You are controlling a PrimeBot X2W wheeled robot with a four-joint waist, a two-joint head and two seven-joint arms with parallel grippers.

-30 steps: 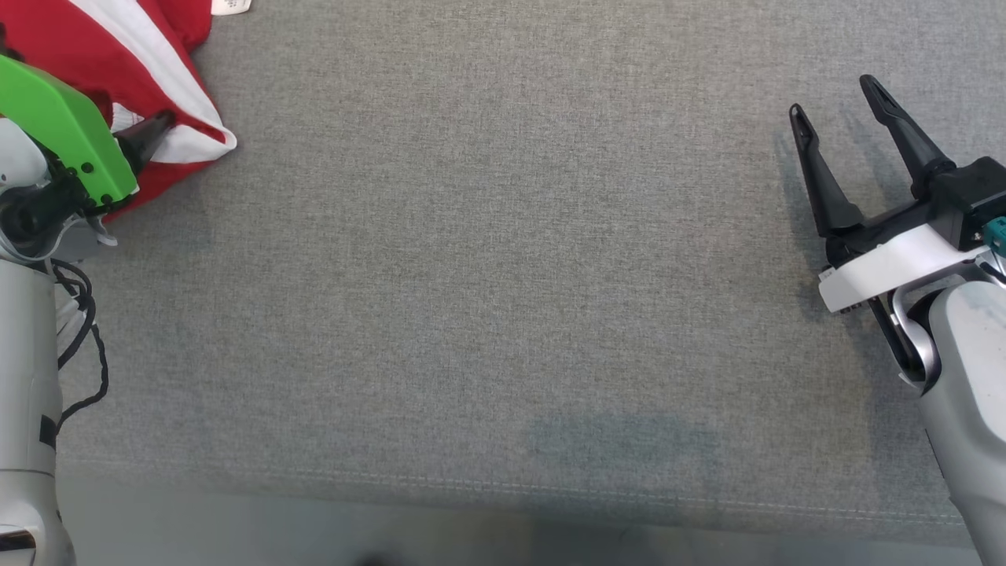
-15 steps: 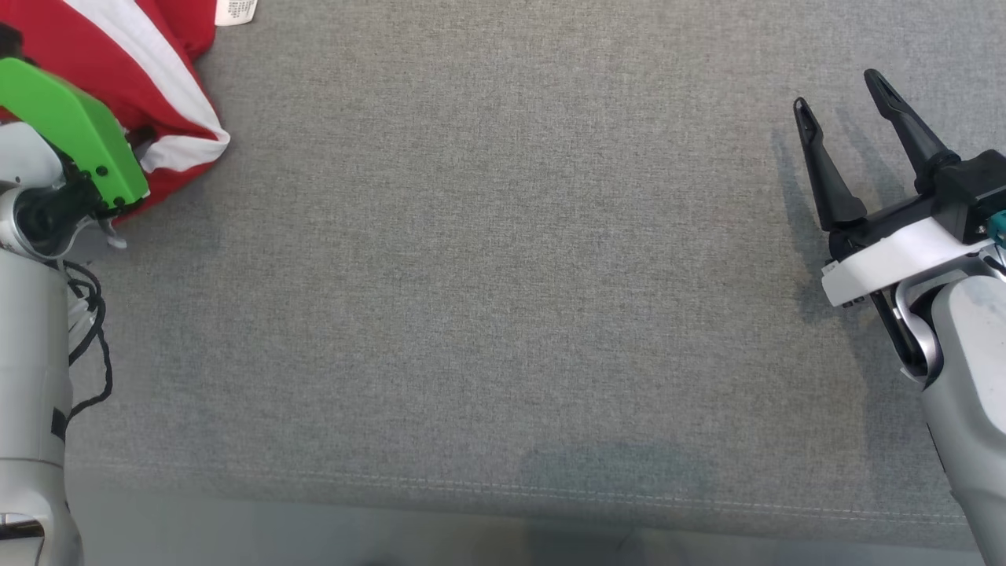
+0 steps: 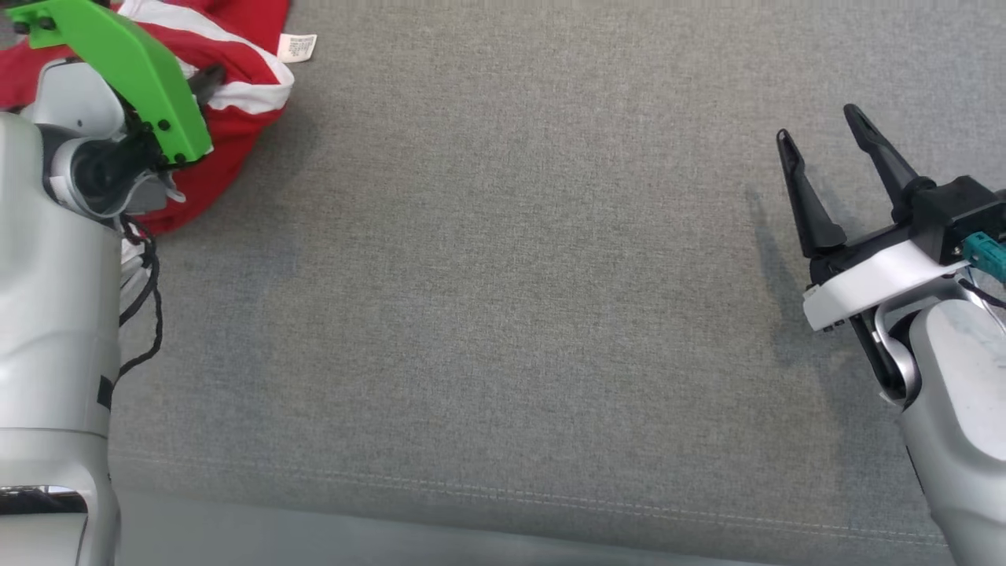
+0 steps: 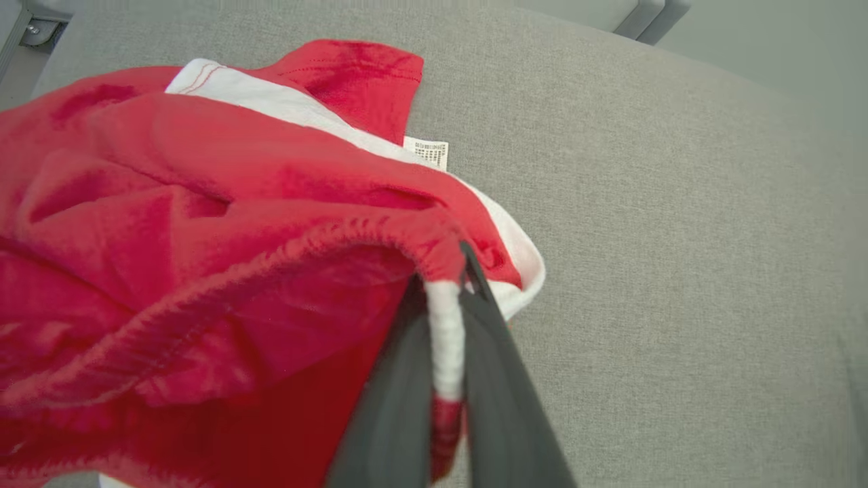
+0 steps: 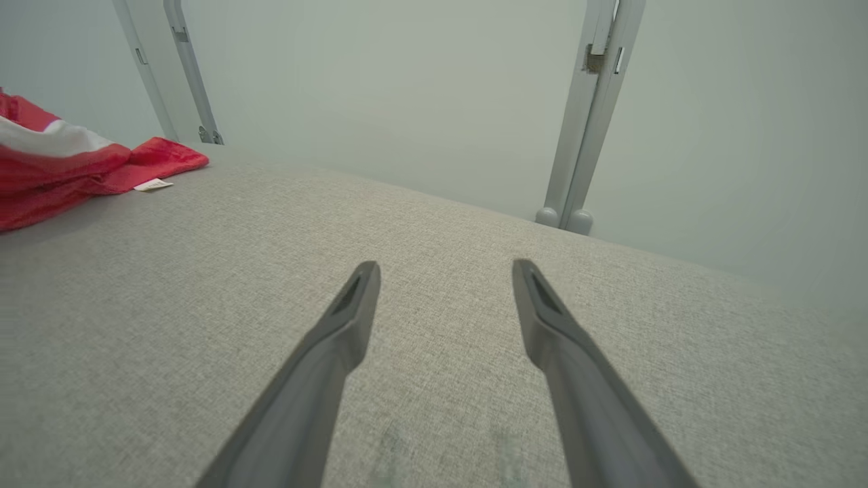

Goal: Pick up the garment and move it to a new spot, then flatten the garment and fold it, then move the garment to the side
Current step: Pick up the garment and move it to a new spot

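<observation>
Red-and-white garment (image 4: 203, 237) bunched at far left of the bench (image 3: 503, 314). Its hem (image 4: 444, 339) is pinched in the left tool (image 4: 444, 278), spread a second ago, now clamped. Right tool (image 3: 818, 126) well apart at right, fingers wide, same as before.

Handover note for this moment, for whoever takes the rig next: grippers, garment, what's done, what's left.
Left gripper: shut on an edge of the crumpled red and white fabric garment.
Right gripper: open, over the grey fabric surface, well apart from the garment.
Garment: bunched at the surface's left.
Done: grasp.
Left: move it to a new spot, flatten, fold, set aside.
</observation>
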